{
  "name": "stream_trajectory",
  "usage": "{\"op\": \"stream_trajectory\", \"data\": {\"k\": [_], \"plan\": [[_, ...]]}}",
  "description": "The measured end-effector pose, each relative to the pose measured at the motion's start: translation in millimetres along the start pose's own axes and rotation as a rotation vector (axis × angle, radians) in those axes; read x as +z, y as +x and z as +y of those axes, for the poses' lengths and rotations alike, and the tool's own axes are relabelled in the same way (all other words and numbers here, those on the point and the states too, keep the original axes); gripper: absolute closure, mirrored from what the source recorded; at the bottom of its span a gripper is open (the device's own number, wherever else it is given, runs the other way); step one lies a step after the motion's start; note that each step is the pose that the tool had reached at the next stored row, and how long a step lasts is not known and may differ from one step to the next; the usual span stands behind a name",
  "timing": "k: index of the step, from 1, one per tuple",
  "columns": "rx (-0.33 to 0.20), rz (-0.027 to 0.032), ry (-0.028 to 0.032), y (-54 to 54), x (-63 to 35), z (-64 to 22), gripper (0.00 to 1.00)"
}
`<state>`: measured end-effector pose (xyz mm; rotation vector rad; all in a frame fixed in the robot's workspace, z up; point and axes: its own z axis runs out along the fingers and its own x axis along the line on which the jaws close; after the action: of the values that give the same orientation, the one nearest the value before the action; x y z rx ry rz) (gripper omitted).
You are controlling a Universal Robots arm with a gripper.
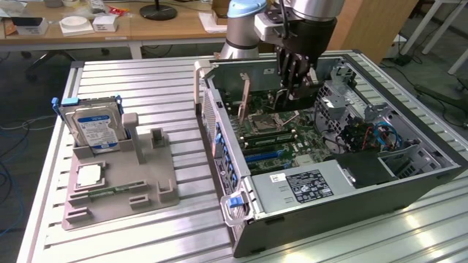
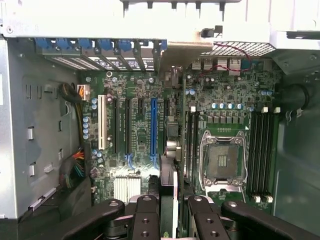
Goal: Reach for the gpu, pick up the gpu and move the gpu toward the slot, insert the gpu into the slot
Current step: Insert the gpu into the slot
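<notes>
My gripper [image 1: 298, 94] reaches down into the open computer case [image 1: 219, 137], over the motherboard. It is shut on the gpu [image 1: 270, 98], a thin dark card held on edge between the fingers [image 2: 147, 212]. In the wrist view the gpu [image 2: 168, 175] shows edge-on, running from my gripper [image 2: 172, 217] toward the case's rear wall. It hangs above the board, between the long blue slot [image 2: 153, 125] and the CPU socket [image 2: 223, 160], parallel to the slot. Whether the card touches the board I cannot tell.
A grey holder [image 1: 120, 181] on the exterior view's left carries a blue-labelled hard drive [image 1: 93, 126]. Inside the case are memory slots [image 2: 262, 150], a cable bundle [image 2: 75, 167], the power supply [image 1: 307, 186] and drive bays [image 1: 365, 131]. Metal case walls close in around the board.
</notes>
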<state>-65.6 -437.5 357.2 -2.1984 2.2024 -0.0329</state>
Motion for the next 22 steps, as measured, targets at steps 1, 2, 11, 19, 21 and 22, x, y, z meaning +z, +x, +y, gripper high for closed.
{"op": "stream_trajectory", "data": {"k": [1,2,11,19,21,22], "plan": [[0.0,0.0001,0.0,0.0,0.4,0.4,0.73],[0.0,0.0,0.0,0.0,0.9,1.0,0.73],[0.0,0.0,0.0,0.4,4.1,4.8,0.73],[0.0,0.0,0.0,1.8,5.9,6.4,0.73],[0.0,0.0,0.0,2.2,6.3,6.8,0.73],[0.0,0.0001,0.0,2.4,6.6,6.9,0.73]]}}
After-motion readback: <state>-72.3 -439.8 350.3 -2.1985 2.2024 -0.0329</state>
